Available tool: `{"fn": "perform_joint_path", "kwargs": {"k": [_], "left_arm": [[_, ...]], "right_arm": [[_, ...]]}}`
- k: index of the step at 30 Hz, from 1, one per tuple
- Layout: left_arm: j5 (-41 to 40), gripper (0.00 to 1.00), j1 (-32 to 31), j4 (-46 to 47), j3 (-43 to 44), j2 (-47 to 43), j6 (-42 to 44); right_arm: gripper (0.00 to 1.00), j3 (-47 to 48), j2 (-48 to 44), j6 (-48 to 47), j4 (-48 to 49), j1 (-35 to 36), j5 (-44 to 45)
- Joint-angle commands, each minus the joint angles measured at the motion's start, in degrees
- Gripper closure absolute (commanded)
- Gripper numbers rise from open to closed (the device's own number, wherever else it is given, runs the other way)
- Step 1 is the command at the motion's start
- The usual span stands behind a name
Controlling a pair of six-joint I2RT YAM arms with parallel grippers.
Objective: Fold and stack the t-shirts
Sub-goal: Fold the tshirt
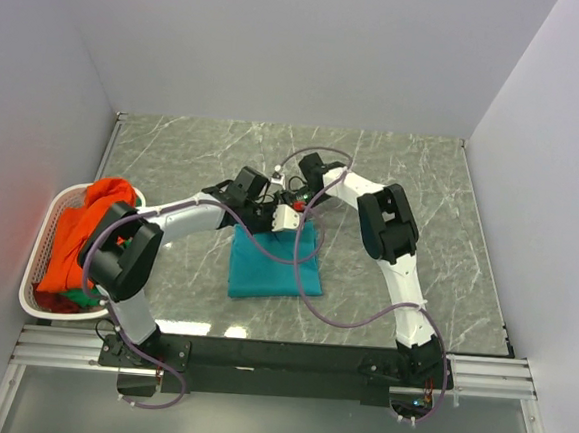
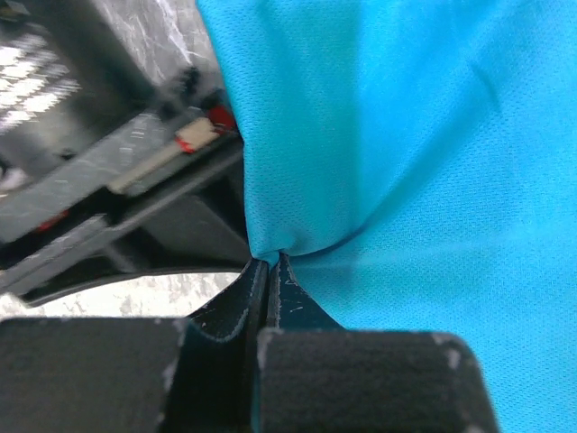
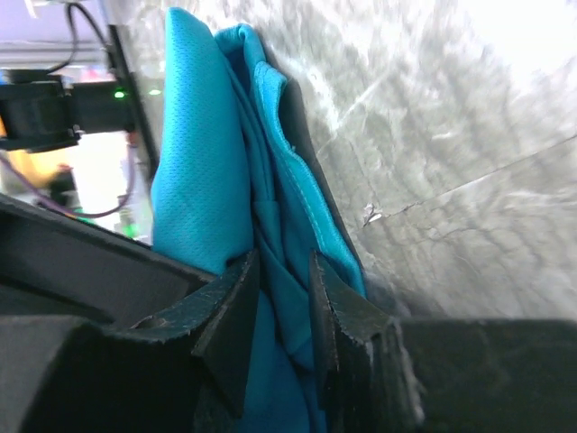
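At the left edge of the desk (image 1: 422, 187) one white basket (image 1: 34, 257) holds one orange t-shirt (image 1: 88, 226) over a sliver of one green t-shirt (image 1: 84, 299); mid-desk lies one folded teal t-shirt (image 1: 271, 265), its far edge crowded by both arms, the left gripper (image 2: 270, 266) pinched shut on it, the right gripper (image 3: 281, 289) part open around its folds.

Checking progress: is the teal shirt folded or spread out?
Folded: the teal shirt lies as a compact rectangle, with stacked layers showing at its edge.

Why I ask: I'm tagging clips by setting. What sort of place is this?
Probably a robot lab test cell: bare white walls box in a marble-look table, with the left arm and right arm bolted to a rail.
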Motion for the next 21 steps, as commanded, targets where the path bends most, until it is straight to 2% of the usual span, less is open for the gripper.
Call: {"fn": "perform_joint_path", "kwargs": {"k": [1, 12, 21], "left_arm": [[-0.19, 0.99, -0.63, 1.29, -1.13, -3.05, 1.52], [-2.21, 0.99, -1.51, 4.01, -2.27, -5.24, 1.35], [-6.16, 1.00, -1.42, 8.05, -1.83, -3.67, 1.08]], "right_arm": [[0.64, 4.56, -5.97, -4.45, -2.77, -0.19, 3.44], [0.66, 3.16, -2.55, -7.08, -2.59, -0.37, 6.07], [0.69, 0.53, -1.32, -8.68, -3.56, -0.37, 4.49]]}}
